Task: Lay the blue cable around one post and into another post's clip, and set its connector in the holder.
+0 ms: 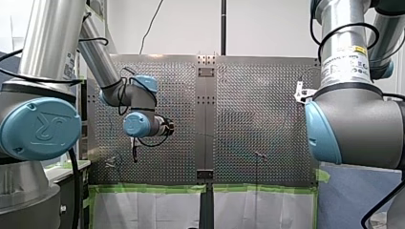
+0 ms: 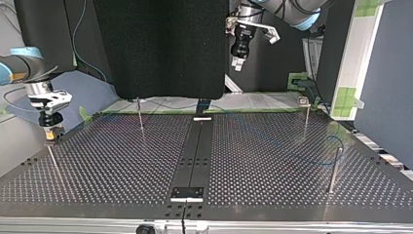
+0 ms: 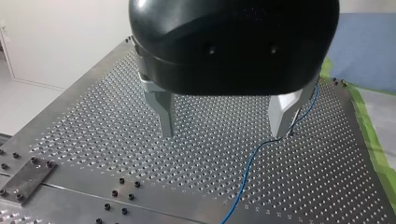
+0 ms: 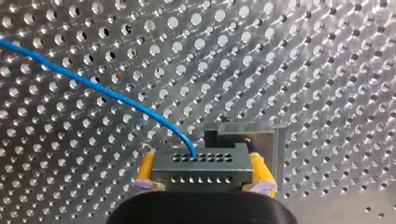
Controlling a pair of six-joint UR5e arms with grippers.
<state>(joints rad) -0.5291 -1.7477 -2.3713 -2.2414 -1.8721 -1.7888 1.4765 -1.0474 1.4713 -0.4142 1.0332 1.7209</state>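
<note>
My right gripper is clamped on the connector, with a yellow pad on each side of it. The holder stands just ahead of the connector; I cannot tell whether they touch. The cable leaves the connector's top face and runs away over the table. My left gripper hangs above the table with its fingers spread wide. The cable lies on the table beneath it and passes under one finger.
</note>
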